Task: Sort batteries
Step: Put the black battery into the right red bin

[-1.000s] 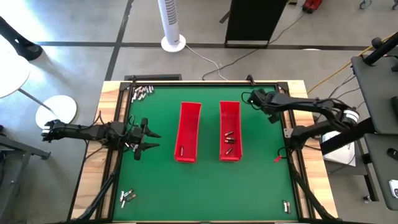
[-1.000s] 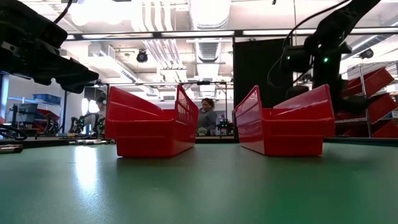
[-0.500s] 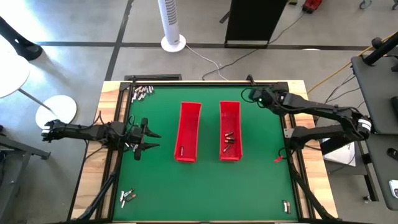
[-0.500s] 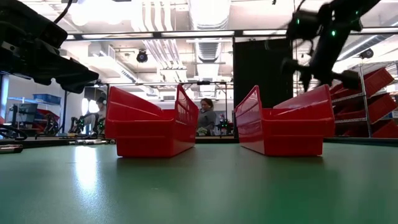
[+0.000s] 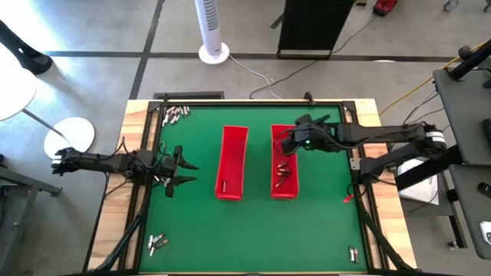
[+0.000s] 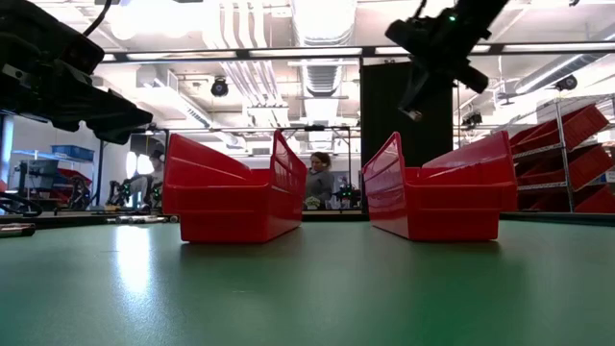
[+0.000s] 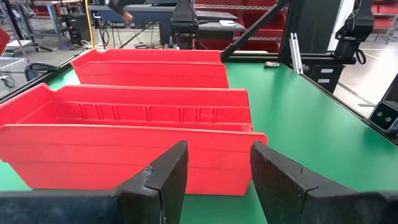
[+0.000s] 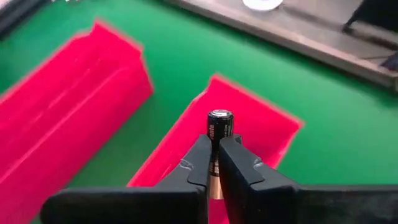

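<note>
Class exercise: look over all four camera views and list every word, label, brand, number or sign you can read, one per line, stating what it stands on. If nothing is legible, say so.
No legible text in any view.
The battery in the right gripper: markings on the dark casing too blurred to read.
The two red trays: no labels visible.
The batteries on the green table: too small to read.

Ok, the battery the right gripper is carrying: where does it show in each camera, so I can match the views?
High view: too small to make out; the right gripper is over the right tray's far end.
Low view: battery not discernible; the gripper hangs above that tray.
Left wrist view: not in it.
Right wrist view: battery upright between the fingertips, centre frame.
Shared landmark: the right red tray.
</note>
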